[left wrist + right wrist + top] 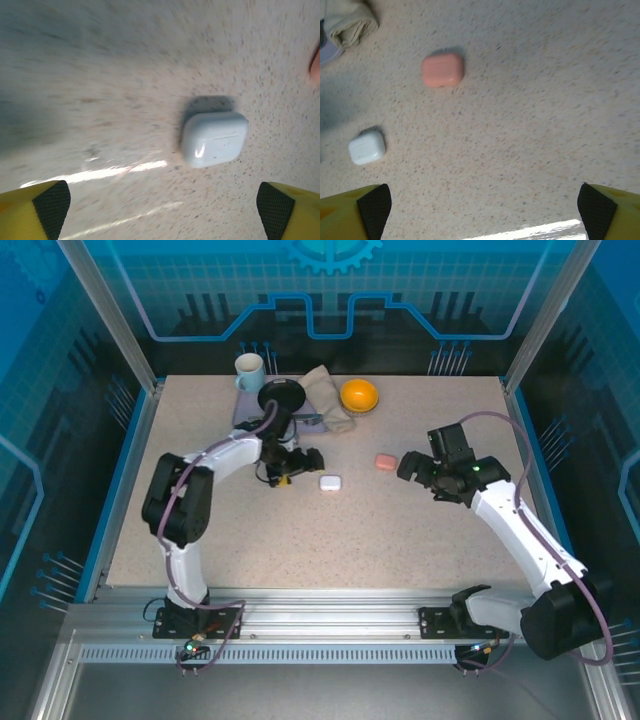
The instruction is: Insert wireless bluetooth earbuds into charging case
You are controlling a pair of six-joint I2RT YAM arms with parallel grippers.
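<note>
On the speckled stone-look counter (350, 540) lie two shut, round-cornered pebble shapes apart from each other, the glossy white charging case (214, 138) with its long axis running crosswise in the left wrist view and the matte pink charging case (442, 70), while the left tool (162, 215) and right tool (485, 212) both gape wide, gripping nothing.

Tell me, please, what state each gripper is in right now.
Left gripper: open, holding nothing; the white case lies ahead, untouched.
Right gripper: open, holding nothing.
</note>
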